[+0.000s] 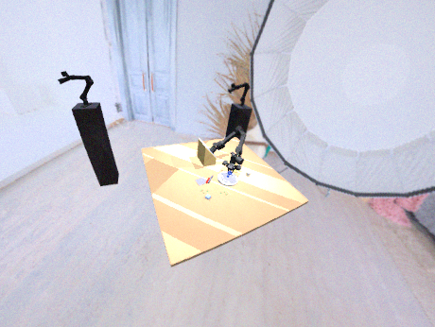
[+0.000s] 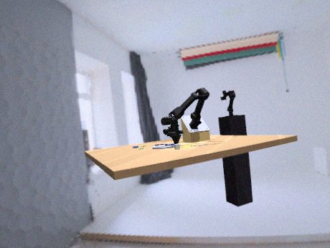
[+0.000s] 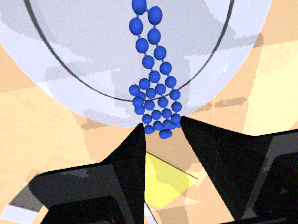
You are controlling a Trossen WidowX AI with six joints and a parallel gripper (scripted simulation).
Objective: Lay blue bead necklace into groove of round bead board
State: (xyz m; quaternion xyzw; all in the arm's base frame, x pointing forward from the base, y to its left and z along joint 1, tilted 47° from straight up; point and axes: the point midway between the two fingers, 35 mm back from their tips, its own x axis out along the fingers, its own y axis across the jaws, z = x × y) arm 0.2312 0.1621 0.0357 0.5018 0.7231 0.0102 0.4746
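The blue bead necklace (image 3: 166,68) (image 1: 230,174) is a narrow double strand running over the round bead board, with beads bunched at the near end. The pale round bead board (image 3: 100,55) (image 1: 221,181) (image 2: 158,147) has a thin dark ring, its groove; the bunch crosses the ring's near side and the board's near edge. My gripper (image 3: 161,123) (image 1: 230,173) (image 2: 176,142) points down at that edge. Its fingertips are drawn in against both sides of the bunched end and appear shut on it. Contact below the tips is hidden.
A yellow piece (image 3: 167,182) lies under the fingers. A small grey cube (image 1: 248,174) (image 2: 176,147) is beside the board. A slanted box (image 1: 205,155) (image 2: 196,136) stands behind. A pale square (image 1: 200,181), a red item (image 1: 208,180) and a blue block (image 1: 208,197) (image 2: 135,147) lie on the table.
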